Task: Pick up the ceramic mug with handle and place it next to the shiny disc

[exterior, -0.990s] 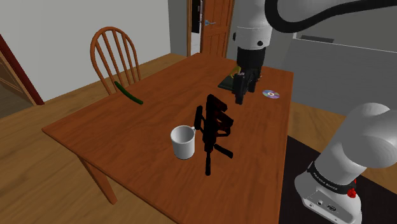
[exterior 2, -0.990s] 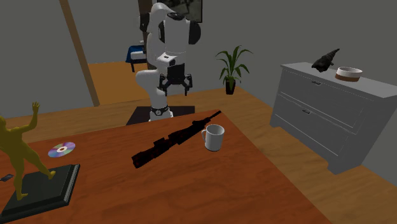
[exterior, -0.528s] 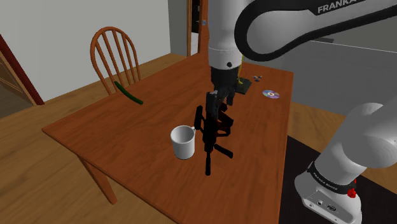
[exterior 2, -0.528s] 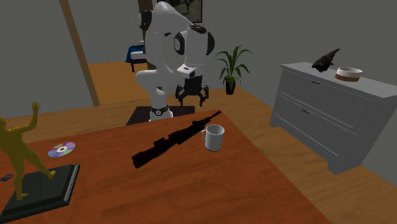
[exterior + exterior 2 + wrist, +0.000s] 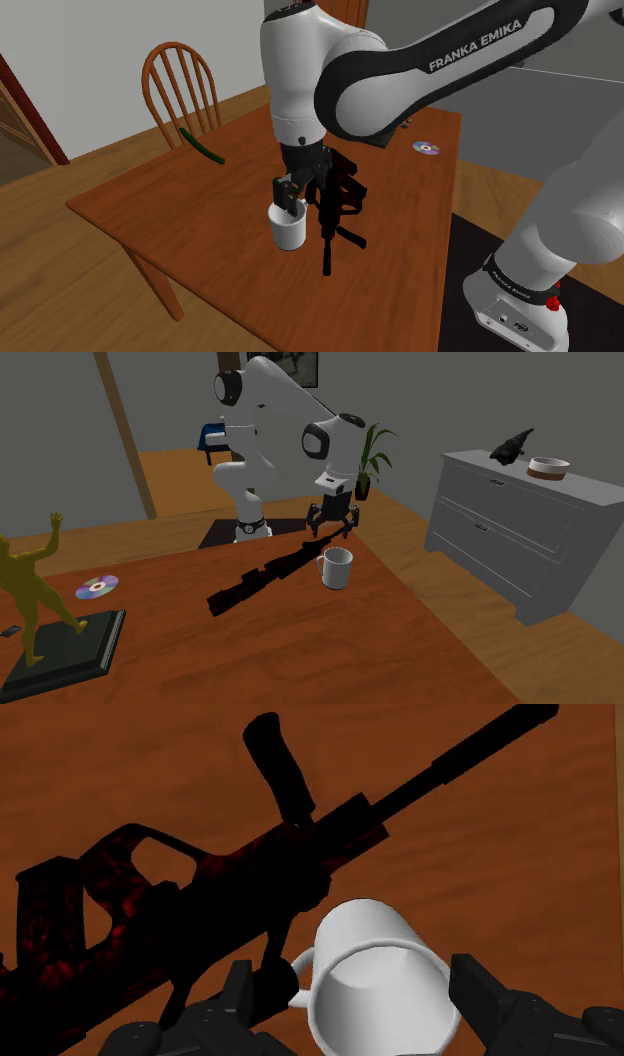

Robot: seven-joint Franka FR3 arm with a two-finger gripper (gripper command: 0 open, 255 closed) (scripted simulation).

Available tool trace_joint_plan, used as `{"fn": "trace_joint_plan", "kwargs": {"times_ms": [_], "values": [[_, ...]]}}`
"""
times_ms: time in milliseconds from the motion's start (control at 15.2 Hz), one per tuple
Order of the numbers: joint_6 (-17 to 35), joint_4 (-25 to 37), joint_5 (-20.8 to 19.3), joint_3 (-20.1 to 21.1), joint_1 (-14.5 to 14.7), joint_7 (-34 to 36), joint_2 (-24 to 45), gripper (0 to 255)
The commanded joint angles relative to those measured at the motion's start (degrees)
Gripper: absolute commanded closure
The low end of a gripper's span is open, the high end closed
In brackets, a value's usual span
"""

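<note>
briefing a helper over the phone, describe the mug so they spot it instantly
On the brown wooden table lies a long black rifle. The mug stands upright right beside it, handle toward the rifle: the only white thing on the table.

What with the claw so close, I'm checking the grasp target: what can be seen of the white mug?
The mug is plain white and cylindrical, with a loop handle turned toward the black rifle lying beside it. It stands upright and empty on the wooden table, mouth up. The open claw hangs over it, a finger on each side, not clasping it.
</note>
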Motion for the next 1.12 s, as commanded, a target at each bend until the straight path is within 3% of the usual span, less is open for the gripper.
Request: {"fn": "trace_joint_plan", "kwargs": {"times_ms": [0,264,792,1056], "values": [[0.77,3.54,-4.43,1.66,0.66,4.77,5.75,0],[0.44,11.27,-13.36,2.17,4.50,13.05,16.83,0],[5.48,7.90,-15.66,0.96,4.88,14.55,19.15,0],[5.48,7.90,-15.65,0.95,4.89,14.55,19.15,0]]}}
